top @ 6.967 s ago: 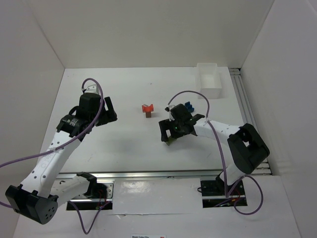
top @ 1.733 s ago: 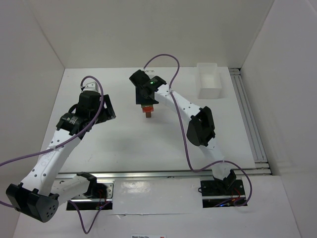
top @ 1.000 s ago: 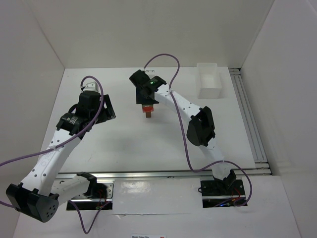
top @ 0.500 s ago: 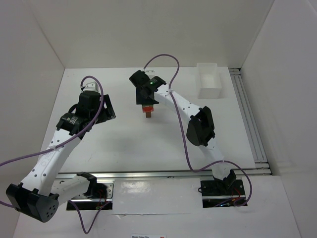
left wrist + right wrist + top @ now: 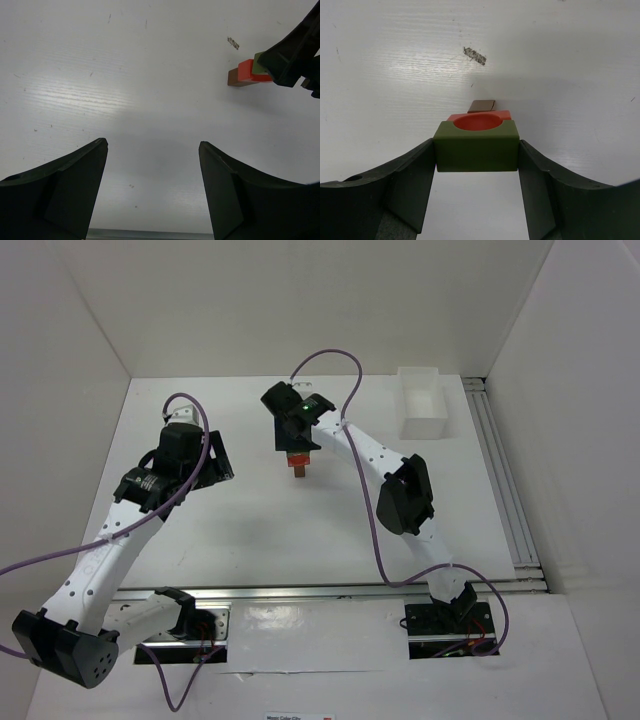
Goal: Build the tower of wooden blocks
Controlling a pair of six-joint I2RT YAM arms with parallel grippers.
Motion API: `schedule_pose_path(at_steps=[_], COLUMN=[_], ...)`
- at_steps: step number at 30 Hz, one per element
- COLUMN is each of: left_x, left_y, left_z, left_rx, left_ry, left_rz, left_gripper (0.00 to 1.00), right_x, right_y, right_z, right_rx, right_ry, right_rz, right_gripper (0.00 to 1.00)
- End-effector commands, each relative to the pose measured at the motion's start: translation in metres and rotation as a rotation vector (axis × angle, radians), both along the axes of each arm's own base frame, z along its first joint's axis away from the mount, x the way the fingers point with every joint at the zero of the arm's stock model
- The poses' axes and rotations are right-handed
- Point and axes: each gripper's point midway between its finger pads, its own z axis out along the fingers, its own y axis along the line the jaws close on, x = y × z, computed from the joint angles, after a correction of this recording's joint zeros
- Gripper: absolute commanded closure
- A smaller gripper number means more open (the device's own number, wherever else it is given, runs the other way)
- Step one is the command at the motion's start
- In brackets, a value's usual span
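Right gripper (image 5: 476, 150) is at the tower (image 5: 297, 464), and its fingers (image 5: 412, 180) pinch the green block (image 5: 470, 140) from both sides.

Right wrist view: green sits over the red block (image 5: 480, 119). Red shows through a rounded cut in green's far edge. A sliver of the brown block (image 5: 481, 105) pokes out at 12 o'clock.

Left wrist view gives the side profile that the right wrist view lacks. It shows the stack as brown (image 5: 235, 78), then red (image 5: 246, 70), then green (image 5: 258, 62). Green touches red and is half hidden by the right gripper. Can't tell whether it is fully seated.

Top view: the right gripper body covers the stack top, so only red and brown are visible there.

Left gripper (image 5: 152, 144) has its fingers (image 5: 75, 175) spread with nothing between them. It is well apart from the tower, at 9 o'clock of it in the top view. In its own view the tower is at 2 o'clock.

The tower stands on the surface (image 5: 250, 520) with a scuff mark (image 5: 475, 56) just beyond it. The white bin (image 5: 422, 410) is at 2 o'clock of the tower, well apart.
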Motion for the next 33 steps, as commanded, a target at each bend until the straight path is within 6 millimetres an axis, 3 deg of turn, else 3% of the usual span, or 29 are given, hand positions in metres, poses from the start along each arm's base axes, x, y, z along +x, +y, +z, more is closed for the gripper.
schedule_pose_path(at_steps=[1,33], left_x=[0.006,0.007], left_y=[0.005,0.004], left_z=[0.011,0.008], left_rx=[0.021,0.021], left_ry=[-0.033,-0.033], left_rz=[0.007,0.007], left_gripper=[0.14,0.14], right_x=[-0.005,-0.007], right_y=[0.001,0.003], right_z=[0.0,-0.011], right_rx=[-0.015,-0.023], right_ry=[0.003,0.028], right_rz=[0.008,0.024], right_gripper=[0.42,0.4])
